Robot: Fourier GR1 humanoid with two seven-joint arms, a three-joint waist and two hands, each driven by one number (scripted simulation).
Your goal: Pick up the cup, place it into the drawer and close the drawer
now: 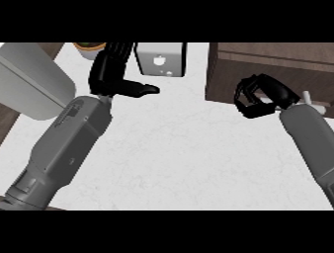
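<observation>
White marbled counter fills the head view, the only view given, with two grey forearms coming up from six o'clock. The left hand sits at about eleven o'clock, its black fingers stretched straight up toward the far edge and its thumb jutting out toward three o'clock; it holds nothing. Just left of its fingers, near eleven o'clock, a small round rim with an orange-brown inside peeks out, which I take to be a plant pot, mostly hidden by the hand. Beside it stands a pale box-like appliance. The right hand lies at about two o'clock, fingers curled in over the edge of the dark wooden drawer unit; whether they close on a handle I cannot tell. A large pale grey slab sits at ten o'clock. The cup should be small, rigid and light, likely smooth-walled and so apt to slip; the side wall, thumb against fingers below the rim, seems the sensible place to take it
</observation>
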